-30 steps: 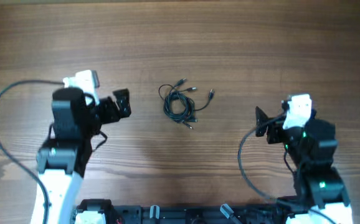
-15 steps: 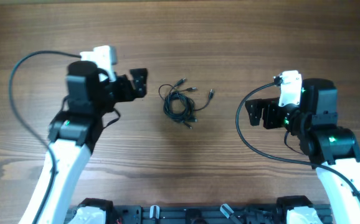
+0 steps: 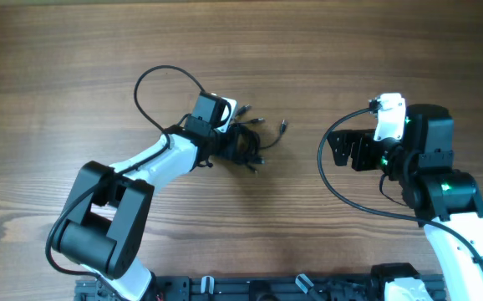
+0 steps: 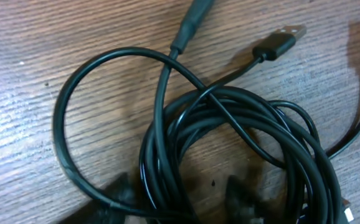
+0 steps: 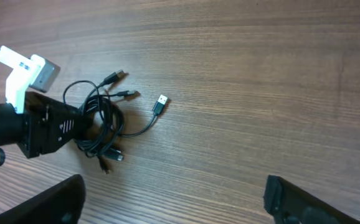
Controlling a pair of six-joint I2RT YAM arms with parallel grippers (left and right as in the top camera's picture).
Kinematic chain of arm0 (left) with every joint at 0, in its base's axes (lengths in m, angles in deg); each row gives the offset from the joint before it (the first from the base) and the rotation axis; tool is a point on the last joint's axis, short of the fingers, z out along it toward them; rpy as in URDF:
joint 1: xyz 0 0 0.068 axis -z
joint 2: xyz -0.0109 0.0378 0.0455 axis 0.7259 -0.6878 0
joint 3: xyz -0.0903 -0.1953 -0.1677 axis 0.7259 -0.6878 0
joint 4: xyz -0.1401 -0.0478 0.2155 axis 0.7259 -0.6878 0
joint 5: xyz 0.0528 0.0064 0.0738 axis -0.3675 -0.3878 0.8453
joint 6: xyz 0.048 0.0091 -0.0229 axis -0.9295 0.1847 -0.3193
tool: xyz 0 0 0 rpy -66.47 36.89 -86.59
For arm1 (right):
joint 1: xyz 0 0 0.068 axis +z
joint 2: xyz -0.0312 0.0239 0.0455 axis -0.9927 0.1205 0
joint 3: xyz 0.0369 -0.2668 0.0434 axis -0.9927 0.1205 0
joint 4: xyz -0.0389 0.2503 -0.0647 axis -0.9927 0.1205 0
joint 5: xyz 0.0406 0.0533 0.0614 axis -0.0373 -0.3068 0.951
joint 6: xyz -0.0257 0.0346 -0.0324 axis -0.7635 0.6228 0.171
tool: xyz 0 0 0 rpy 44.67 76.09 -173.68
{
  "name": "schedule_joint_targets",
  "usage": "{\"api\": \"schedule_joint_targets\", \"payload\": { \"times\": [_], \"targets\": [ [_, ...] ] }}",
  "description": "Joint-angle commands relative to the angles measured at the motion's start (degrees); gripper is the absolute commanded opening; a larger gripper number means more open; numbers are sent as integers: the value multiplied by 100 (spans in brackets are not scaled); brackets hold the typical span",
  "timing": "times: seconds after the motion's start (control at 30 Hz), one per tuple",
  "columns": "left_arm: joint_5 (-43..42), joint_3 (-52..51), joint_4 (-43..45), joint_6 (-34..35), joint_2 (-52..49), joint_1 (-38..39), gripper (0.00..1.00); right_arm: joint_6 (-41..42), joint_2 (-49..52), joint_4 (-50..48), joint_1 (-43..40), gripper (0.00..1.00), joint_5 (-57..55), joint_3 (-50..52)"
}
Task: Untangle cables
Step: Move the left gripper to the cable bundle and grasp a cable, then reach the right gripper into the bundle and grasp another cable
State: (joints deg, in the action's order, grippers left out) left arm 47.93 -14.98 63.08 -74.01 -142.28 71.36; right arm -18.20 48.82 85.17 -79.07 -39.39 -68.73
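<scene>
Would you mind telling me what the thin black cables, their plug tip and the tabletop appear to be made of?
The thin black cables look rubber- or plastic-sheathed: smooth and slightly glossy, with highlights along the curves. The silver plug tip looks like bare metal, boxy and shiny. The brown table shows matte wood grain, though it may be laminate.

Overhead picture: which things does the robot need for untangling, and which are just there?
For the job: tangled bundle of thin black cables with small plugs; left claw; right claw.
Just there: brown wooden table; thick black wires fixed to the robot arms.
</scene>
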Motion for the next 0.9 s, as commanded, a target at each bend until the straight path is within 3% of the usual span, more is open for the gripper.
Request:
{"api": "schedule_joint_targets", "payload": {
  "times": [0.0,0.1,0.13,0.23,0.3,0.4,0.5,0.7,0.87],
  "targets": [
    [74,87,-59,11,-81,22,29,175,28,-9,-13,91,111,-144],
    [-4,87,-175,490,-103,59,11,452,35,11,-13,91,111,-144],
    [-374,90,-125,509,-63,138,4,649,55,13,-11,91,114,-144],
    [-984,92,219,1178,254,369,4,1139,225,184,-11,91,216,-144],
    [-1165,92,522,1773,479,485,4,1132,531,243,-11,90,857,-142],
    [-1506,90,769,2417,568,619,4,1137,1327,247,28,81,1508,-142],
    [-1543,90,793,2662,568,732,4,1137,2076,203,227,77,1705,-142],
    [-1755,90,907,3038,568,944,4,1515,3014,-328,669,51,1884,-142],
    [-2273,90,984,3040,570,953,4,2358,3119,-503,682,22,647,-142]
  ]
}}
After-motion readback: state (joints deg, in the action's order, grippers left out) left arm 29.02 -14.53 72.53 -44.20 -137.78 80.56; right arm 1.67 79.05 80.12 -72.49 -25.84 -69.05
